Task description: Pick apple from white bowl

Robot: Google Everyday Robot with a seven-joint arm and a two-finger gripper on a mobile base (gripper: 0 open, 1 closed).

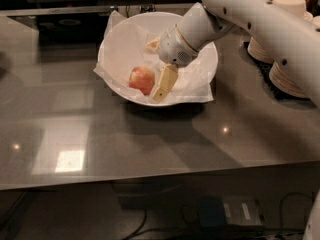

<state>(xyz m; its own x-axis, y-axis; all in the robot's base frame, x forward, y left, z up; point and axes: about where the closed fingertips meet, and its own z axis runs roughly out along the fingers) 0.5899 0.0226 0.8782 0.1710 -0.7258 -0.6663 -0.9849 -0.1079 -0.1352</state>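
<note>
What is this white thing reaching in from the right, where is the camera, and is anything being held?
The white shape is a robot arm, reaching in from the upper right. One camera looks down on a grey counter; where it is mounted is not recorded. On the counter stands a white bowl lined with crinkled paper, with an apple lying inside. Stacks of beige paper bowls sit at the right. The arm ends in a two-finger gripper, down inside the bowl beside the apple, fingers apart. Nothing is held: the apple rests on the paper.

Smooth plastic gripper in glossy white bowl lined with crinkled paper; glossy table.
</note>
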